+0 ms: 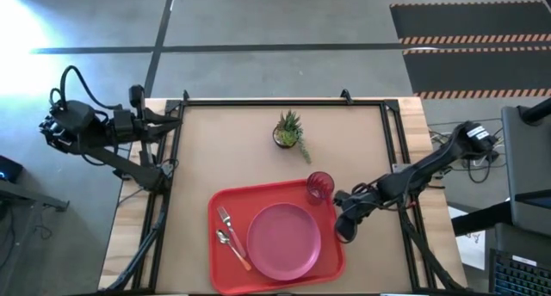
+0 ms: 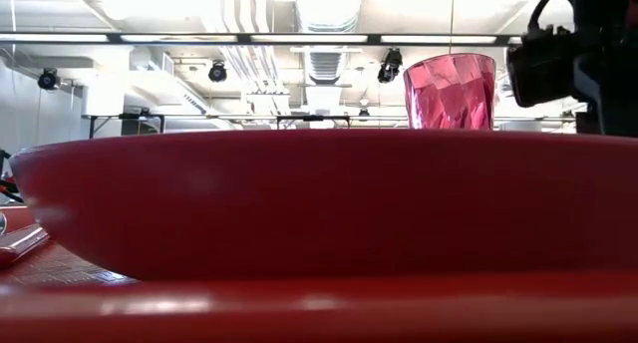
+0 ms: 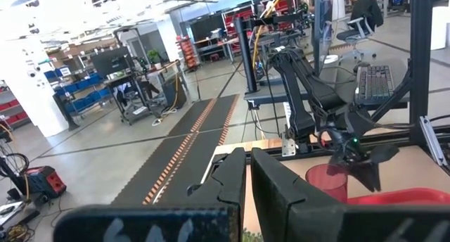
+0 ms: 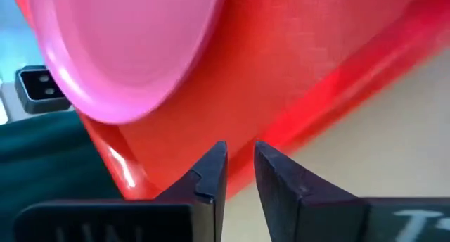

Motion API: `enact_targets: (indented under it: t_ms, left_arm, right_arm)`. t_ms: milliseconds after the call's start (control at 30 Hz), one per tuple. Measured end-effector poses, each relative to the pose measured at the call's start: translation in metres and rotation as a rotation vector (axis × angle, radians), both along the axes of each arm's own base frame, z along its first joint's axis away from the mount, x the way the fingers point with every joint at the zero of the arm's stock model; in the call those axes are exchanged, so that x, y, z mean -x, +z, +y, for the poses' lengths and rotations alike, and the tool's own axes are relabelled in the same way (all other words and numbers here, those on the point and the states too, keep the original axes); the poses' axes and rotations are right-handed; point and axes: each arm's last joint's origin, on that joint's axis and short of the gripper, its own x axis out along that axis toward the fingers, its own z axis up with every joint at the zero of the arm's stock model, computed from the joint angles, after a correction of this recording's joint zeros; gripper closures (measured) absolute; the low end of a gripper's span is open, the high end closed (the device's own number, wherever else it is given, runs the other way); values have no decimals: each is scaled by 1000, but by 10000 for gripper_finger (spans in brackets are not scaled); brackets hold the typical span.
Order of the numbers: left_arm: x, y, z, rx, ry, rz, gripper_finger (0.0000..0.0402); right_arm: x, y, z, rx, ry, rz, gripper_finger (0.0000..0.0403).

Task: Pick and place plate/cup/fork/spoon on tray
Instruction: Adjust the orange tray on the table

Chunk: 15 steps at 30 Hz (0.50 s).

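The red tray (image 1: 225, 200) lies on the table's near half. On it the pink plate (image 1: 284, 240) lies flat. The fork (image 1: 226, 218) and the orange-handled spoon (image 1: 232, 246) lie left of the plate. The red-pink cup (image 1: 319, 187) stands upright in the tray's far right corner and also shows in the low view (image 2: 451, 92). My right gripper (image 1: 344, 230) hangs just off the tray's right rim, slanting down. Its fingers (image 4: 240, 161) are a little apart with nothing between them, over the tray (image 4: 295, 80) and near the plate (image 4: 133, 52). My left gripper (image 3: 247, 179) waits shut, raised at the table's far left corner (image 1: 168, 115).
A small potted green plant (image 1: 290, 131) stands on the table beyond the tray, at the middle of the far half. Bare brown table (image 1: 224, 150) lies left of it and behind the tray. A dark frame rail (image 1: 284, 104) runs along the table's far edge.
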Motion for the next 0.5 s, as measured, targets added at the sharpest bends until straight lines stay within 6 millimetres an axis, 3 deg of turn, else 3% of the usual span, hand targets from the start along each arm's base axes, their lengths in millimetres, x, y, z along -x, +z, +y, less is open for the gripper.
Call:
enact_targets:
  t_ms: [500]
  left_arm:
    - [1, 1, 0, 3, 0, -9, 395]
  right_arm:
    - [-24, -45, 16, -21, -1, 36, 339]
